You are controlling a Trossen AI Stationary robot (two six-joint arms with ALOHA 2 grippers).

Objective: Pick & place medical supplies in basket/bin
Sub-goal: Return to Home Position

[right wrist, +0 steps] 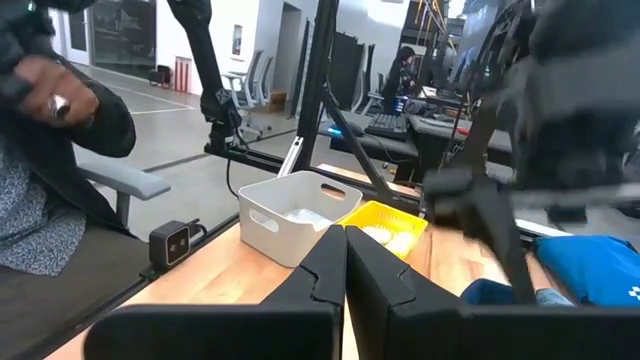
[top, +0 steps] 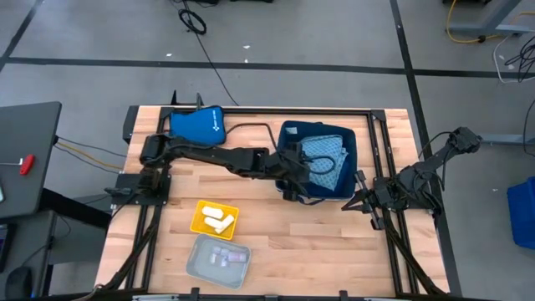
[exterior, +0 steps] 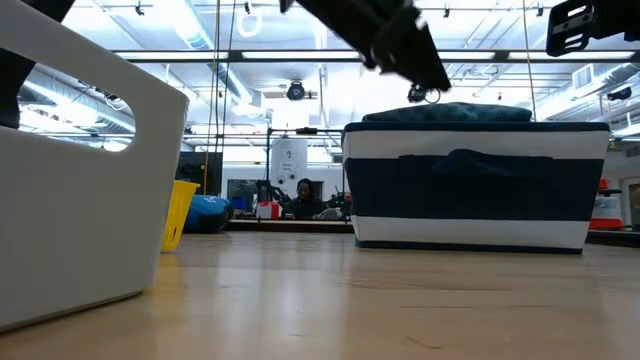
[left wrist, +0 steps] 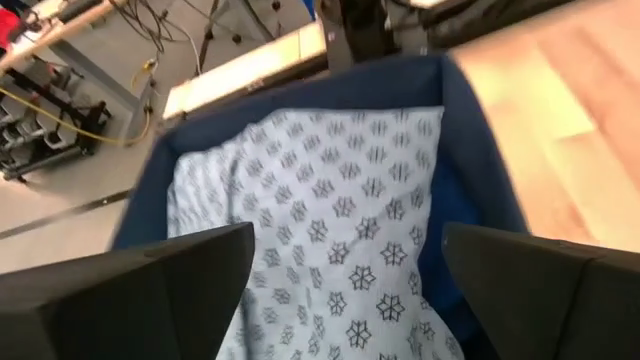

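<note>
Wood-plank table [top: 334, 242], left gripper [left wrist: 347, 240] over snowflake-patterned cloth [left wrist: 330, 150]

High view straight down; low view level, close; both share blue bin [top: 318, 125].

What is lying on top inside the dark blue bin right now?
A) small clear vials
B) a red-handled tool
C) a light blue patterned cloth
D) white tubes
C: the left wrist view shows a light blue patterned cloth filling the dark blue bin, just below the open left gripper.
</note>
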